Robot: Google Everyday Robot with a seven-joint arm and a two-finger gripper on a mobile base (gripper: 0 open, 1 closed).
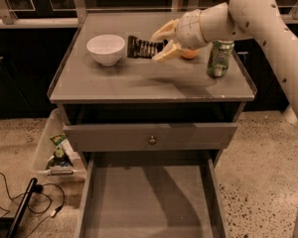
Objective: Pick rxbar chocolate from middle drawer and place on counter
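Observation:
The rxbar chocolate [140, 47], a flat black bar with pale stripes, hangs just above the grey counter [139, 83], right of the white bowl. My gripper [160, 45] is shut on the bar's right end, its pale fingers [165, 31] above and below it. The arm reaches in from the upper right. The middle drawer [144, 209] stands pulled out at the bottom, its grey floor bare.
A white bowl [106, 48] sits on the counter's left. A green soda can [220, 57] stands at the right, with an orange object [189, 54] partly hidden behind my gripper. A closed drawer front with a knob [152, 140] sits above the open drawer. A clear bin [57, 150] and cables lie on the floor at left.

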